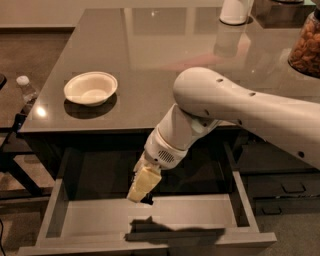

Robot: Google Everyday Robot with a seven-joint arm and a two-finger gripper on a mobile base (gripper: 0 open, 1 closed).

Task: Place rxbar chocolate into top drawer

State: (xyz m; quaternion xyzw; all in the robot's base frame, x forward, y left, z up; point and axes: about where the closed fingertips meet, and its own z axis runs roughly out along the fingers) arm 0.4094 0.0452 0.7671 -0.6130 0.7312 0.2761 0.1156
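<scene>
The top drawer (205, 212) is pulled open below the table edge; its pale-grey bottom shows, with the arm's shadow across the front. My gripper (138, 195) hangs on the white arm over the drawer's left-middle, just above the bottom, pointing down. Its pale fingers (145, 181) are closed together. A small dark sliver of the rxbar chocolate (147, 200) shows at their tips; the rest of the bar is hidden by the fingers.
A white bowl (90, 88) sits on the grey tabletop (165, 55) at the left. A jar of snacks (306, 45) and a white container (235, 11) stand at the back right. A water bottle (26, 90) stands off the table's left. Dark drawers (285, 187) are at the right.
</scene>
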